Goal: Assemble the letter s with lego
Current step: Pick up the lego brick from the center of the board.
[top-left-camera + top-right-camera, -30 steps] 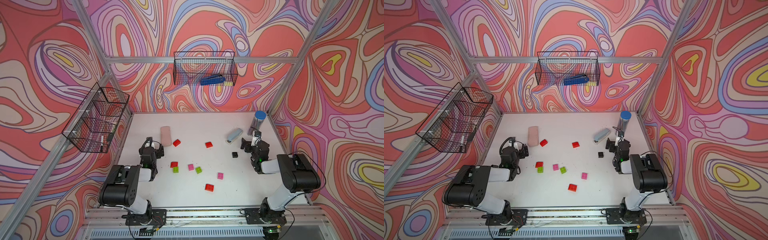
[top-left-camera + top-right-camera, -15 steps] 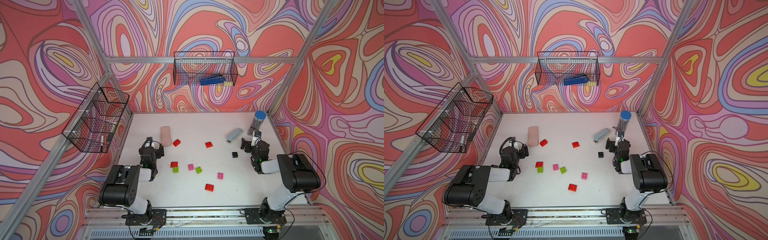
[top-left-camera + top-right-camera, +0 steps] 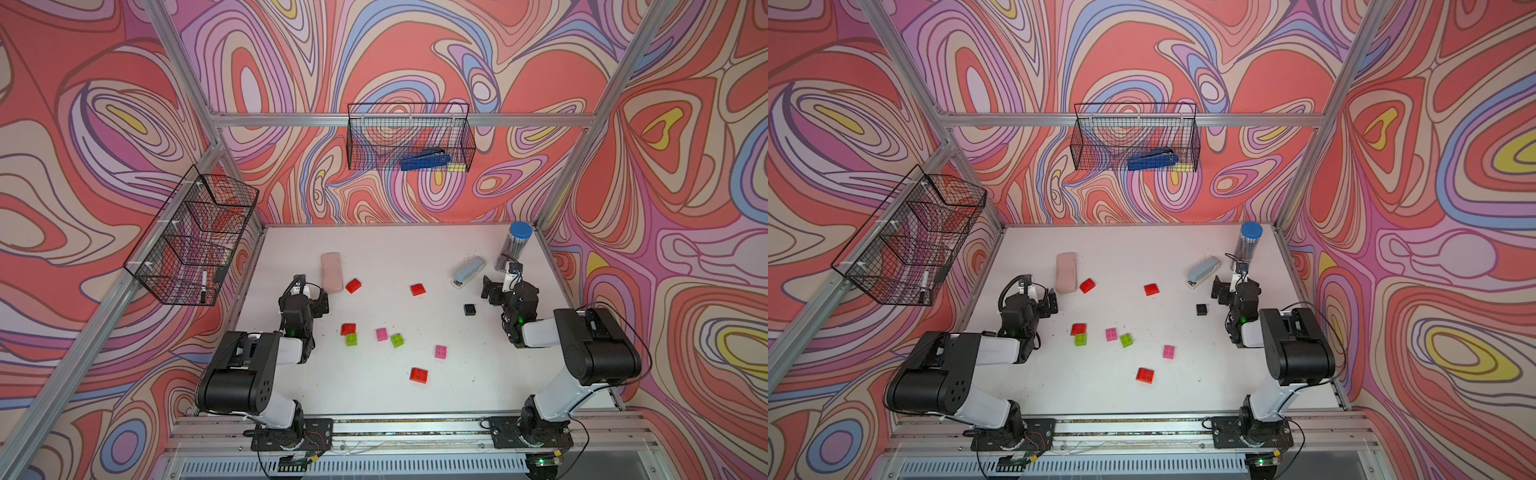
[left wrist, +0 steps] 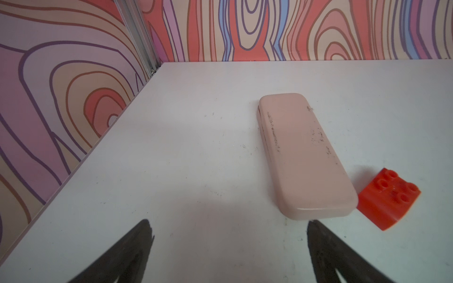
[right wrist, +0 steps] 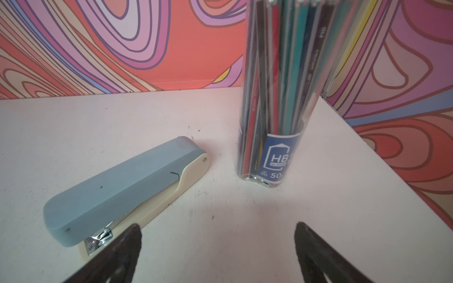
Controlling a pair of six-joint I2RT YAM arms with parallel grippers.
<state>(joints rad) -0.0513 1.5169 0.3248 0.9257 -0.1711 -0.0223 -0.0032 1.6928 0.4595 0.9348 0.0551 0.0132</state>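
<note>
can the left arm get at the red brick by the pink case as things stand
Probably yes. The left gripper is open and empty, and the red brick lies close by with bare table between. The pink case sits right beside it, so closing in might bump the case.

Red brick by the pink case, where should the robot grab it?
Probably from straight above, with the open left gripper, the nearer one. Pinch the red brick on two opposite side walls, under the studs, choosing the pair that does not face the pink case, which lies close beside it. The brick sits askew to the fingers, so the wrist should twist to match.
</note>
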